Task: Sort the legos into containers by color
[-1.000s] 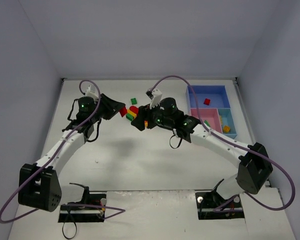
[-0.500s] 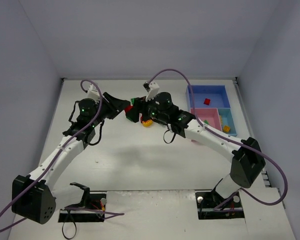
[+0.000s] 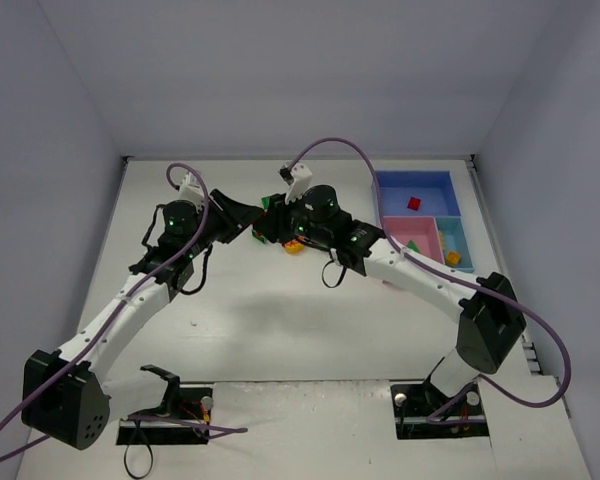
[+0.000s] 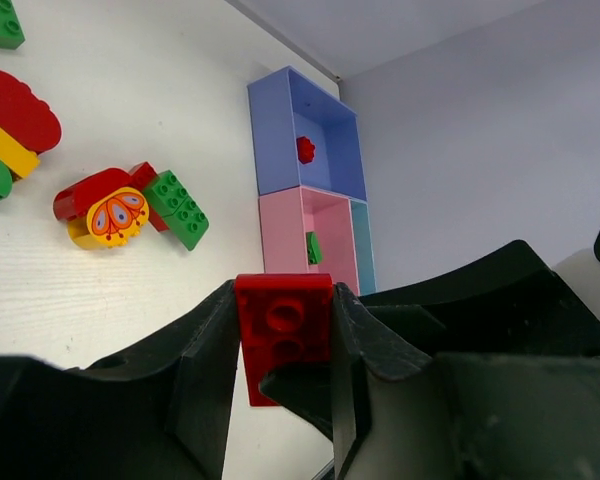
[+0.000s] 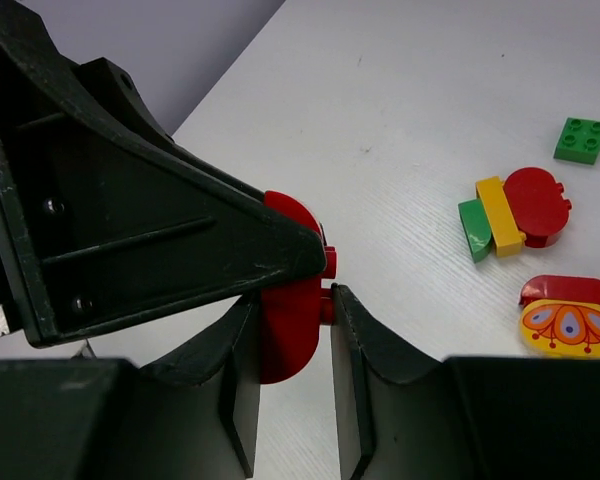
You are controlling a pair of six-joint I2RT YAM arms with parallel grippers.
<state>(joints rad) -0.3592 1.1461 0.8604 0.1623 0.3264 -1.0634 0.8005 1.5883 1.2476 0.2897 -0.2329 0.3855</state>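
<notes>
Apparently a handover: near the top view's centre the left gripper pinches a red brick, and the right gripper clamps on it too. Next, the left must let go. Upper right, the blue compartment holds a red lego, the pink compartment a green lego, the light-blue compartment an orange lego.

The white table carries scattered legos and 3 joined containers.

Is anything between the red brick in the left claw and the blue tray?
Yes: the right gripper, gripping that red studded plastic brick too, and its arm lie between it and the blue plastic tray compartment.
</notes>
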